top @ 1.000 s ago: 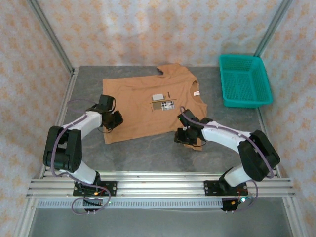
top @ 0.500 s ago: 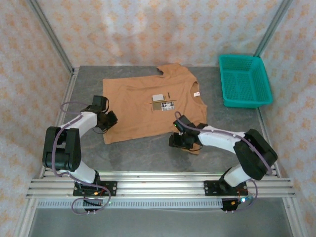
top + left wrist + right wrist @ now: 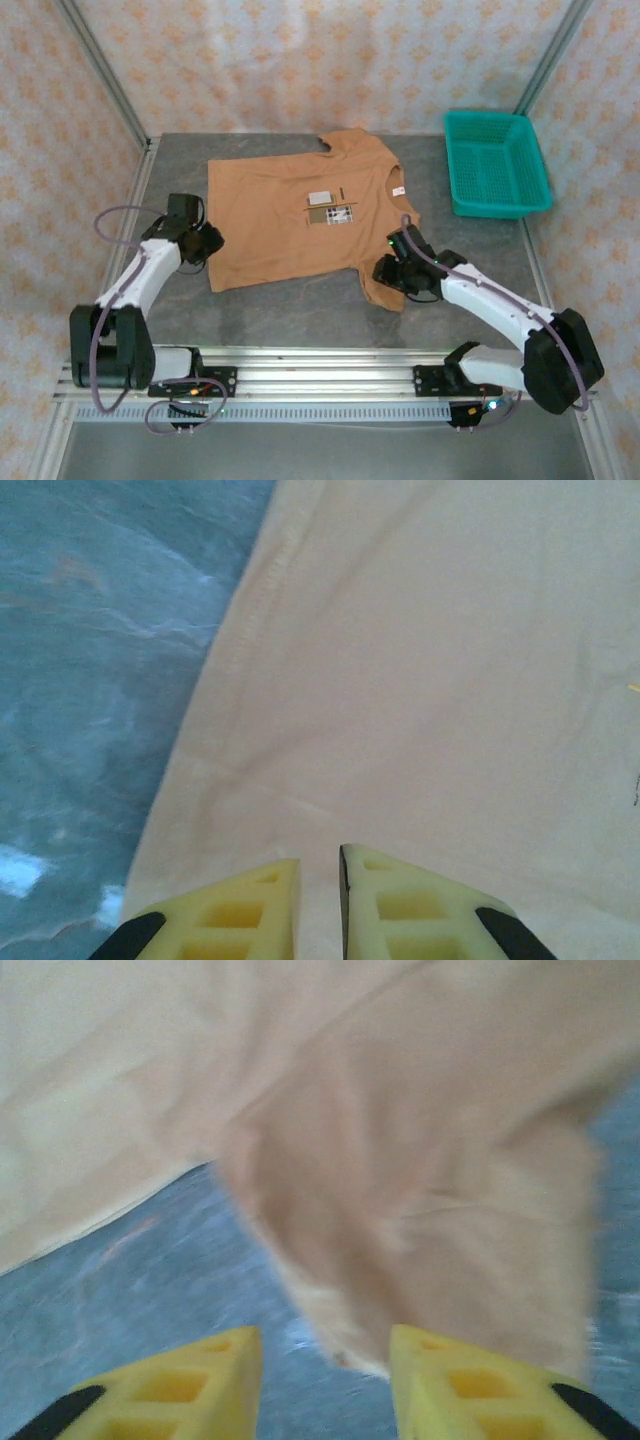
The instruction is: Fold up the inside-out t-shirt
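Observation:
The inside-out t-shirt (image 3: 280, 215) lies spread flat on the grey table (image 3: 300, 310), collar to the right, with a small white label (image 3: 398, 190) near the neck. My left gripper (image 3: 207, 243) hovers over the shirt's left edge. In the left wrist view its jaws (image 3: 318, 865) stand a narrow gap apart above flat cloth (image 3: 430, 680), open and pinching nothing. At the near right sleeve is my right gripper (image 3: 385, 272). Its jaws (image 3: 325, 1345) are open, and the blurred sleeve end (image 3: 400, 1290) lies between the fingertips, not pinched.
A teal basket (image 3: 495, 165) stands at the back right of the table. Grey and checked patches (image 3: 330, 207) sit mid-shirt. Bare table (image 3: 100, 630) runs along the shirt's left edge and in front of the sleeve (image 3: 150, 1280). Patterned walls enclose the table.
My left gripper slid left to the shirt's edge and its jaws parted slightly. The right gripper moved right along the near sleeve and its arm swung outward.

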Action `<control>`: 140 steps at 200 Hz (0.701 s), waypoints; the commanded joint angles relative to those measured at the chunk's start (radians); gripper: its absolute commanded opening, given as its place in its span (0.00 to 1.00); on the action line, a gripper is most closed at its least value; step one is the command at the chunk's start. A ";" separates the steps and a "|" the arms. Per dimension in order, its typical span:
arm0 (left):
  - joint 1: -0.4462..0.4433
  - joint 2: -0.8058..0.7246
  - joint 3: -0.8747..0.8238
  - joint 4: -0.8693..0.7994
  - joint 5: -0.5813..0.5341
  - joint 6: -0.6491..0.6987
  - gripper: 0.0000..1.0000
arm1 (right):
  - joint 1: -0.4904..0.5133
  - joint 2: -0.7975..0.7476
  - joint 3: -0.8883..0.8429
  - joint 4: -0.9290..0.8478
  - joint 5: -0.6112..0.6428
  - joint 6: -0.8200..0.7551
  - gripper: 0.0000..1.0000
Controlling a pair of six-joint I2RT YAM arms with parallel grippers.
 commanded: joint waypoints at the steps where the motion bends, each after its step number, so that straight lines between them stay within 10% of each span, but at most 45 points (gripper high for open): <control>1: 0.020 -0.053 -0.084 -0.105 -0.043 -0.008 0.17 | -0.057 -0.053 -0.038 -0.109 0.032 -0.011 0.36; 140: 0.022 -0.121 -0.326 0.034 -0.046 -0.093 0.29 | -0.104 -0.080 -0.148 -0.133 -0.073 0.004 0.40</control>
